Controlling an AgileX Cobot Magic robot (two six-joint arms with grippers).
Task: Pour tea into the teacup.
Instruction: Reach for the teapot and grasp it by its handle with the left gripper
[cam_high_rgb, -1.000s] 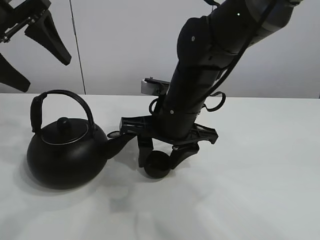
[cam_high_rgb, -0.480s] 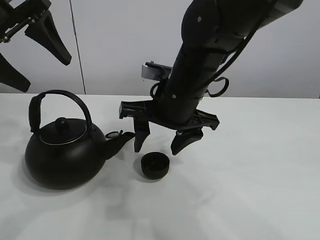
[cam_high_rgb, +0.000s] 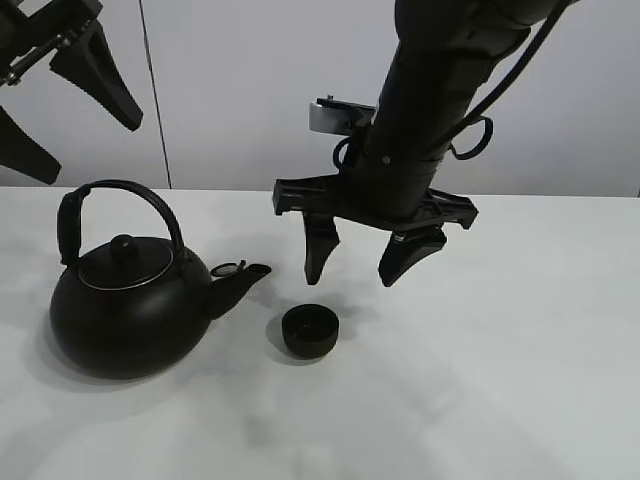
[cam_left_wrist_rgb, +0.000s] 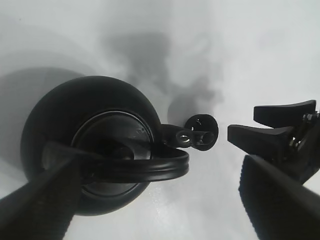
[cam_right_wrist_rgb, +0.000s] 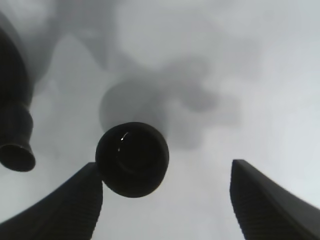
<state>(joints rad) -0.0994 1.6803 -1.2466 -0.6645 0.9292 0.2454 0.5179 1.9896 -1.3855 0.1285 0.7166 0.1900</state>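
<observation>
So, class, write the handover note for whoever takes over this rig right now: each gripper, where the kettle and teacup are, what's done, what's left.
Left gripper: open, empty, raised above the kettle.
Right gripper: open, empty, hanging above the teacup, clear of it.
Kettle upright on the table, its spout aimed at the teacup, which stands upright just beyond it.
Done: teacup in place by the spout.
Left: grasp the kettle handle, lift, tilt, pour into the teacup.
</observation>
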